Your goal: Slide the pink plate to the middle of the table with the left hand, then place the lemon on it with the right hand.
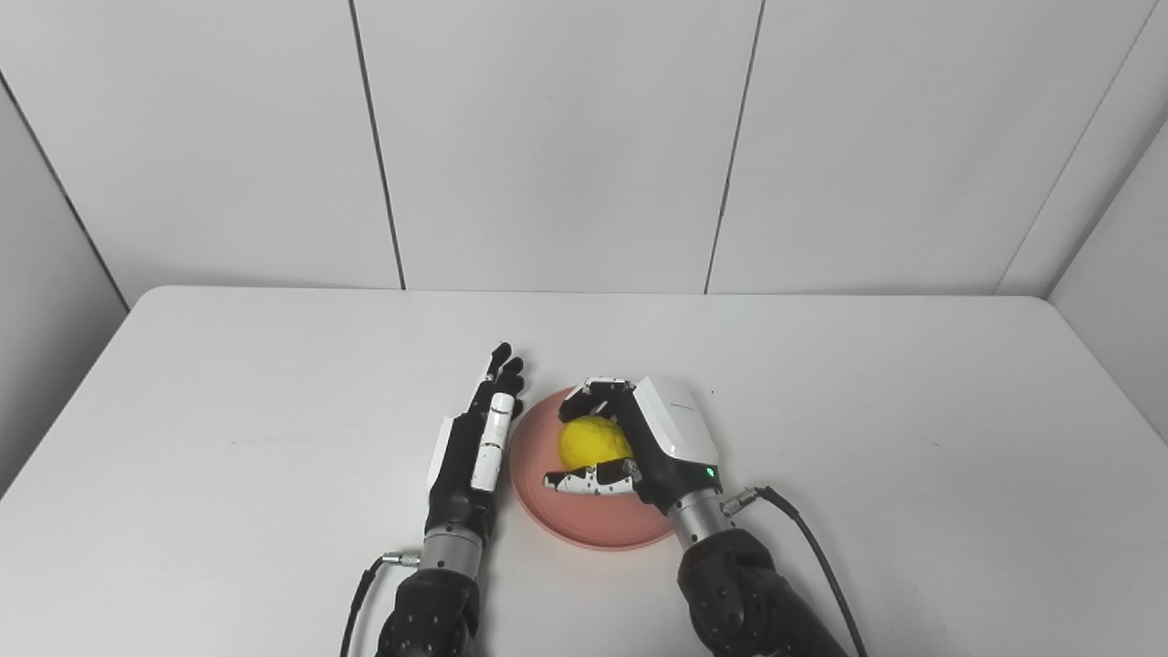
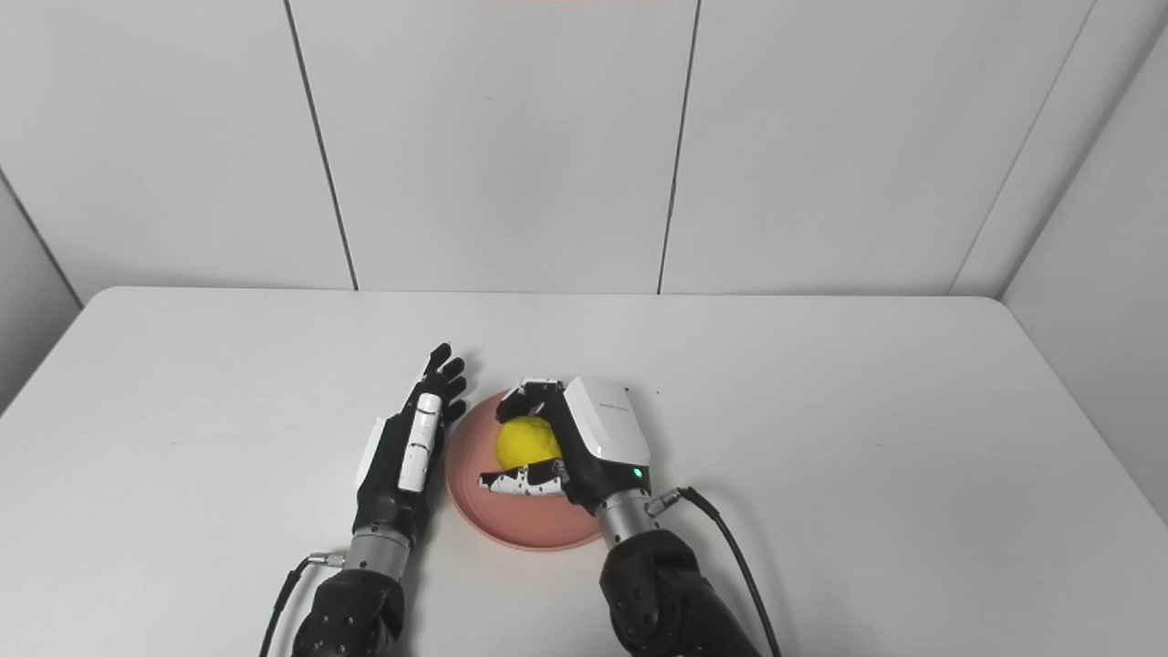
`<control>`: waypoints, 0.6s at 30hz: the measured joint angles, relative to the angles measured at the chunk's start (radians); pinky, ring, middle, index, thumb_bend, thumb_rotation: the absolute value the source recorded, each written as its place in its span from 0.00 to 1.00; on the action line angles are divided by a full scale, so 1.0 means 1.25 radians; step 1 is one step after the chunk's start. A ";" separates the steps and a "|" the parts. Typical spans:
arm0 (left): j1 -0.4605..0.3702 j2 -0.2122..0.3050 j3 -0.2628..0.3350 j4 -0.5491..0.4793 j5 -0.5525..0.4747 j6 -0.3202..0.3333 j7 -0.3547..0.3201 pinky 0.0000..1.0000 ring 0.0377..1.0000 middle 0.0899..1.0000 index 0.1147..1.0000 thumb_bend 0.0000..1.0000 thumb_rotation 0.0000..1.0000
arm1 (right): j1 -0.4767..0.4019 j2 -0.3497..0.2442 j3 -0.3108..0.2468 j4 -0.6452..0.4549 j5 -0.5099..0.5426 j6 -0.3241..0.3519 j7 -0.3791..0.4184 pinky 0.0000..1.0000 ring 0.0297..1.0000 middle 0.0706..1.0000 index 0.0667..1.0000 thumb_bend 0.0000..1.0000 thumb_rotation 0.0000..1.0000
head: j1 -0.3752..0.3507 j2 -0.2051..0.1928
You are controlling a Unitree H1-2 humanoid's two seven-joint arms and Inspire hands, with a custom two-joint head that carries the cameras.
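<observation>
The pink plate (image 1: 547,488) lies on the white table near its front middle. The yellow lemon (image 1: 593,443) is over the plate's centre, inside my right hand (image 1: 639,438), whose fingers and thumb curl around it. I cannot tell whether the lemon rests on the plate or is held just above it. My left hand (image 1: 479,433) is turned on its side with its fingers straight and apart, right beside the plate's left rim, holding nothing. The same scene shows in the right eye view, with the lemon (image 2: 527,442) on the plate (image 2: 474,493).
The white table (image 1: 274,411) stretches to both sides and back to grey wall panels. Black cables run from both wrists off the bottom edge.
</observation>
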 measured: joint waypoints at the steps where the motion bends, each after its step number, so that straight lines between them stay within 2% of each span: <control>1: 0.000 0.000 0.000 0.000 0.001 0.000 0.000 0.92 0.94 0.94 0.92 0.59 1.00 | 0.000 0.000 0.000 0.000 -0.001 0.000 -0.001 0.44 0.43 0.46 0.52 0.52 0.00 | 0.000 0.000; 4: 0.000 0.000 0.000 0.000 0.000 0.000 0.000 0.92 0.94 0.94 0.93 0.59 1.00 | 0.002 0.001 -0.002 0.000 -0.003 -0.002 -0.014 0.47 0.43 0.47 0.57 0.52 0.00 | 0.000 0.000; 9: 0.000 0.000 0.001 0.000 -0.003 0.000 0.000 0.92 0.94 0.94 0.93 0.60 1.00 | 0.016 -0.001 -0.008 0.001 0.000 -0.017 -0.039 0.48 0.41 0.49 0.64 0.52 0.00 | 0.002 0.000; 10: 0.000 0.000 0.001 0.000 -0.003 0.000 0.000 0.92 0.94 0.94 0.93 0.59 1.00 | 0.020 -0.001 -0.009 -0.001 0.001 -0.020 -0.043 0.53 0.56 0.63 0.69 0.51 0.00 | 0.002 0.000; 11: 0.000 0.000 0.001 0.000 -0.002 0.000 0.000 0.92 0.94 0.93 0.92 0.59 1.00 | 0.023 -0.001 -0.009 -0.004 0.002 -0.023 -0.043 0.55 0.61 0.67 0.71 0.51 0.00 | 0.004 0.001; 15: 0.000 0.000 0.002 0.000 0.000 -0.001 0.003 0.91 0.94 0.93 0.92 0.57 1.00 | 0.042 -0.002 -0.013 -0.031 0.018 -0.034 -0.036 0.64 0.75 0.78 0.79 0.54 0.04 | 0.001 0.000; 16: 0.000 0.000 0.002 0.000 0.000 -0.001 0.004 0.91 0.94 0.93 0.92 0.57 1.00 | 0.046 -0.002 -0.015 -0.037 0.027 -0.047 -0.035 0.65 0.75 0.79 0.79 0.54 0.04 | 0.001 0.000; 17: 0.000 0.000 0.002 0.001 0.000 -0.001 0.004 0.92 0.94 0.94 0.93 0.57 1.00 | 0.048 -0.002 -0.017 -0.041 0.034 -0.051 -0.033 0.69 0.78 0.81 0.82 0.54 0.20 | 0.001 0.000; 18: -0.001 0.000 0.002 0.002 0.000 -0.001 0.003 0.92 0.94 0.94 0.93 0.57 1.00 | 0.050 -0.002 -0.020 -0.045 0.040 -0.055 -0.032 0.70 0.79 0.81 0.82 0.54 0.25 | 0.002 0.000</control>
